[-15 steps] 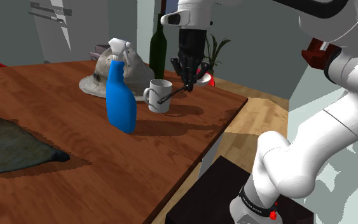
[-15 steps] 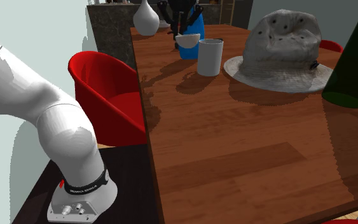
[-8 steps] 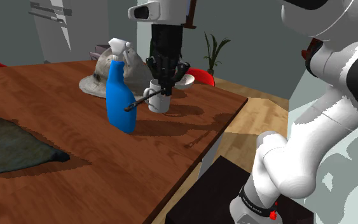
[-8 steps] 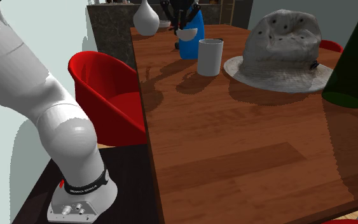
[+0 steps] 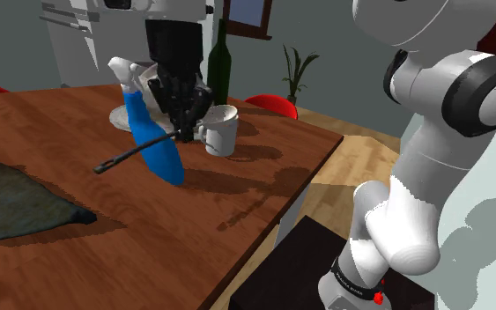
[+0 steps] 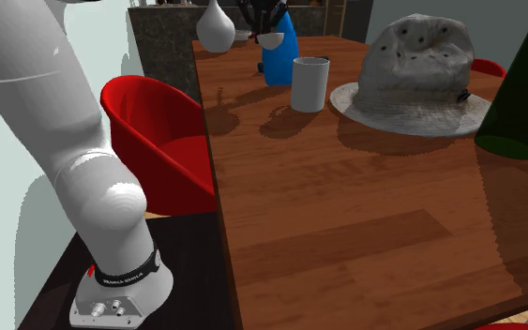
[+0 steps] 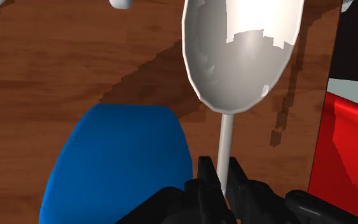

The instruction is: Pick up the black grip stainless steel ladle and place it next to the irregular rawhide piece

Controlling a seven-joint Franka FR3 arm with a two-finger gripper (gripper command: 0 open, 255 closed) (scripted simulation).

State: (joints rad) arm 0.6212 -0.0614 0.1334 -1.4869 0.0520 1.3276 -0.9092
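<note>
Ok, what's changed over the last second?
The end effector, shut on the ladle, carried it toward the shoulder view's left, from beside the mug to over the blue spray bottle, which now leans left instead of standing upright. Mug, hat and dark rawhide piece stayed put.

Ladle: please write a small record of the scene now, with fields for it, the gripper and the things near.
Ladle: held in the air above the table, pale bowl, dark handle
Gripper: shut on the ladle's thin stem
Spray bottle: blue, leaning, close beside the gripper
Mug: white, upright on the table
Cloth: dark, flat, at the shoulder view's left, apart from the ladle
</note>
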